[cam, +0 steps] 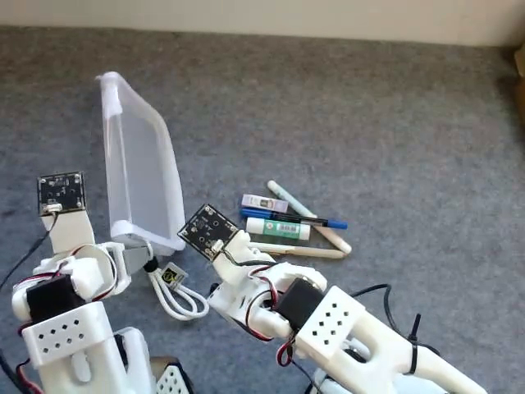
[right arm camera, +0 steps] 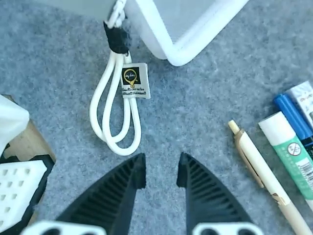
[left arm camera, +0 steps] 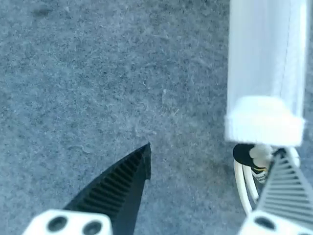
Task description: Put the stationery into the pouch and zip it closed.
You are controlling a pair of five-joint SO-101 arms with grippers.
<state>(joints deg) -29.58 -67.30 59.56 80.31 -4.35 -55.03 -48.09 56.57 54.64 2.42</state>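
Translucent pouch (cam: 139,164) at 10 o'clock on carpet (cam: 410,123), stationery (cam: 279,228) at centre, none inside. On left gripper (left arm camera: 205,181) fingers wide apart beside pouch end; on right gripper (right arm camera: 161,171) fingers slightly apart, empty. Risk: unheld pouch may slide or flop, pens (cam: 299,249) roll when pinched.

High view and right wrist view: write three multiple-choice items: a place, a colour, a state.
1. Where is the stationery? A) inside the pouch B) on the carpet beside the pouch C) in a gripper
2. What colour is the pouch's cord loop? A) white B) red C) black
3. How is the right gripper? A) shut on a pen B) open, empty C) shut on the cord
Key: 1 B, it lies on the carpet; 2 A, the loop is white; 3 B, its fingers stand apart, nothing between.
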